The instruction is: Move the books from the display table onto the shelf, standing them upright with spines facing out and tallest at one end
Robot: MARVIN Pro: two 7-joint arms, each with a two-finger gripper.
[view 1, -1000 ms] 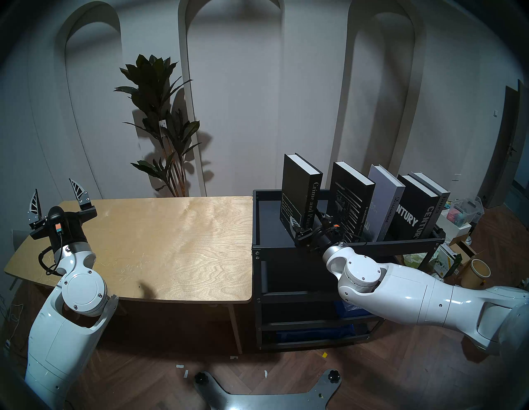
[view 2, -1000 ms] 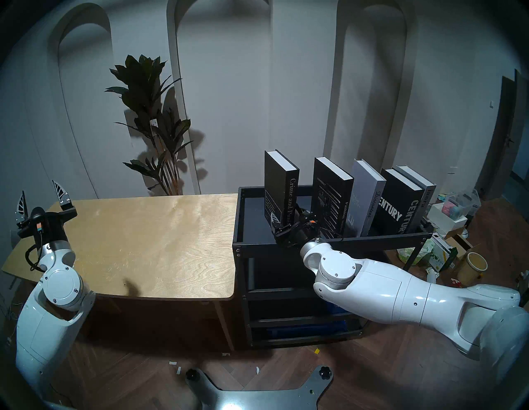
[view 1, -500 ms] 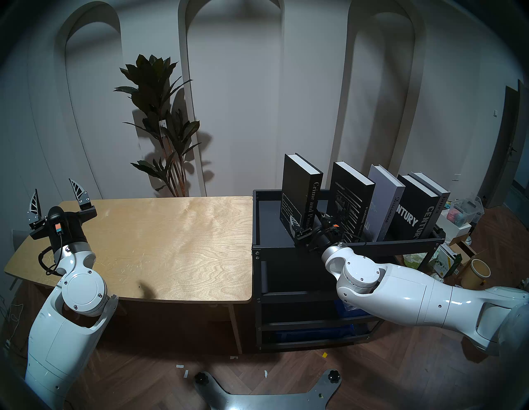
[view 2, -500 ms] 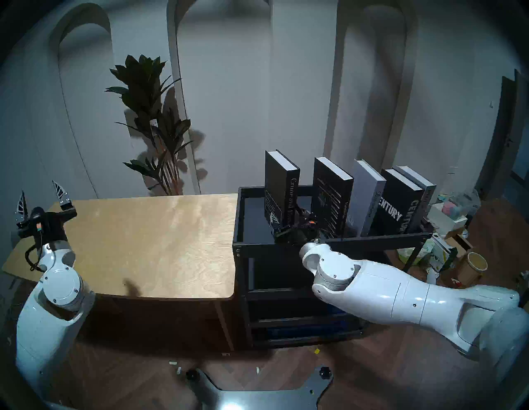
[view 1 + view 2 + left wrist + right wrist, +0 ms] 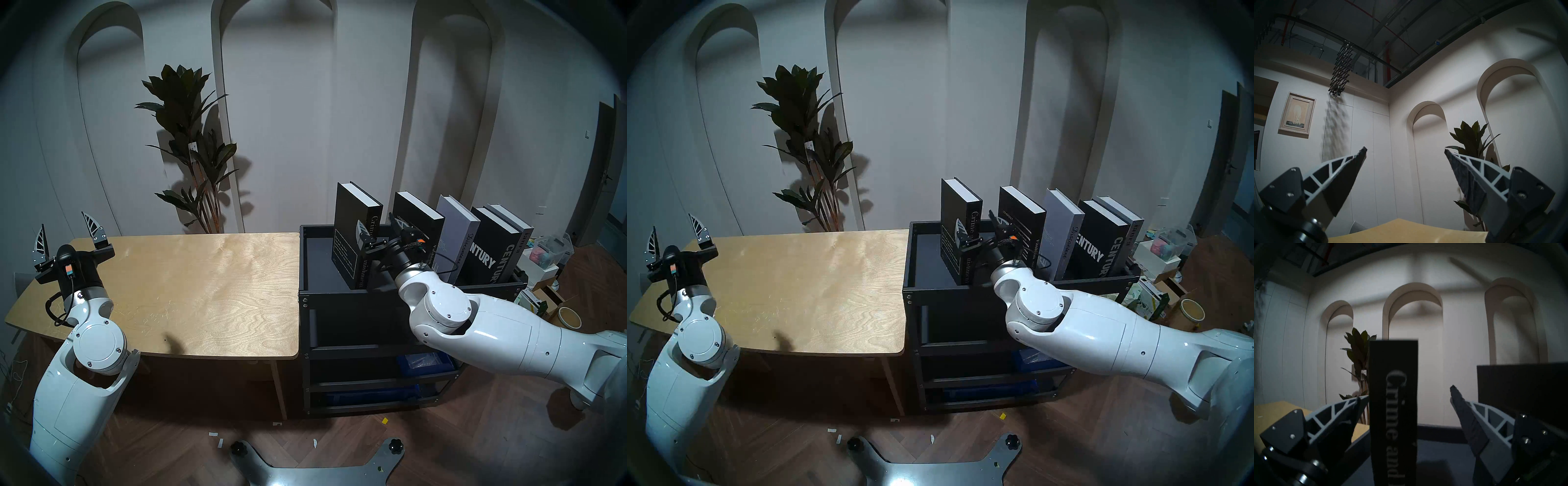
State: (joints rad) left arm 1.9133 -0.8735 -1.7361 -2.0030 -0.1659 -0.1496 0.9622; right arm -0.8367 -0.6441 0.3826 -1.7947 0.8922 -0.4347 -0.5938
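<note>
Five books stand upright on the top tray of the black metal shelf (image 5: 307, 268), all with their spines toward the robot. Crime and Punishment (image 5: 354, 230) is the tallest one and stands alone at the end of the row nearest the table (image 5: 203, 292), with a gap between it and the Fashion book (image 5: 415, 217). After Fashion come the grey Discontent book (image 5: 456, 234), the Century book (image 5: 492, 244) and the ianra book (image 5: 522, 234), and only the last two stand close against each other. The right gripper (image 5: 378, 225) is raised in front of that gap, and its fingers (image 5: 1468, 419) are spread wide and hold nothing. In the right wrist view the spine of Crime and Punishment (image 5: 1394, 412) stands just beside the left finger, on its inner side, and a clear space separates it from the other finger; whether the left finger touches the cover, I cannot tell. The dark cover of the Fashion book (image 5: 1522, 392) is outside the other finger, behind it. The left gripper (image 5: 68, 234) is held up over the far left end of the table, pointing upward, with its fingers (image 5: 1345, 169) also spread apart and empty. A potted plant (image 5: 193, 149) stands by the wall behind the table.
</note>
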